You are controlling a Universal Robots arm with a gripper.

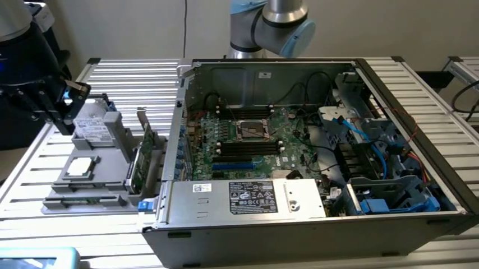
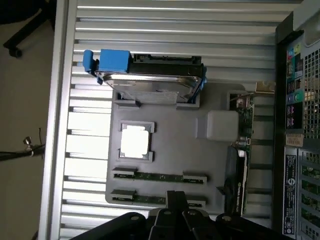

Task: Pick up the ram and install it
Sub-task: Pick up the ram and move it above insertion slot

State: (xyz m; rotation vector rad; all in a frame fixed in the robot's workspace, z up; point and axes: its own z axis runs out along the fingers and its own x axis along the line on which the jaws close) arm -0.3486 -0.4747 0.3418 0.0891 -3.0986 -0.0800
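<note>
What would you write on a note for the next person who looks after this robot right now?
Gripper: shut, holding nothing, hanging over the gray tray.
The ram: standing on its long edge in the tray, a second stick beside it. The tray sits next to the open computer case.
Done: nothing shows as picked up or installed.
Left: pick up the ram and install it.

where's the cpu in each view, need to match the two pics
Exterior view: the cpu lies in a square pocket of the grey tray, at the exterior view's left of the computer case, nearer the camera than the hard drive.
Wrist view: the cpu lies in the grey tray, between the hard drive and the two ram sticks.
Shared landmark: the hard drive.
</note>
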